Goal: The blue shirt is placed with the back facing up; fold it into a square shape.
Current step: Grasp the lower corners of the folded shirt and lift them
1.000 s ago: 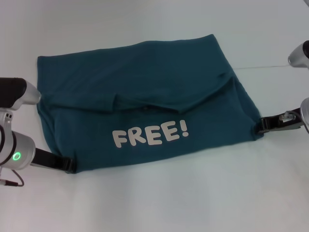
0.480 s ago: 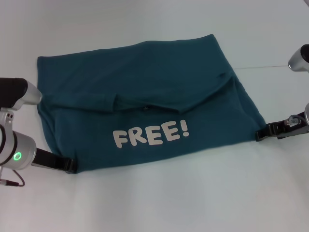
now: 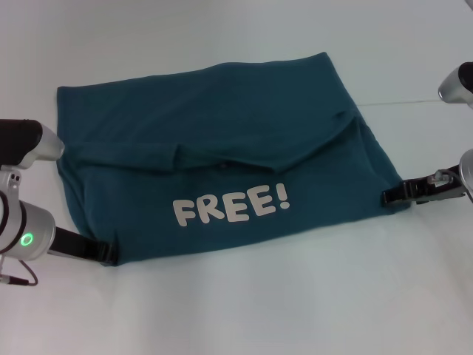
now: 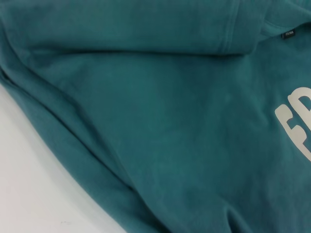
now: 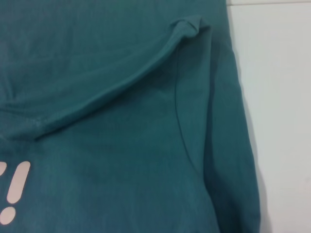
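**Where your three cameras look**

Your head camera looks forward and down from above, taking in the whole blue shirt (image 3: 222, 159) on the white counter (image 3: 244, 310). Your left wrist camera sits close over the shirt's left edge, catching the first pale letters (image 4: 296, 128). Your right wrist camera sits close over the right edge, catching the exclamation mark (image 5: 14, 191). All three share the printed lettering.
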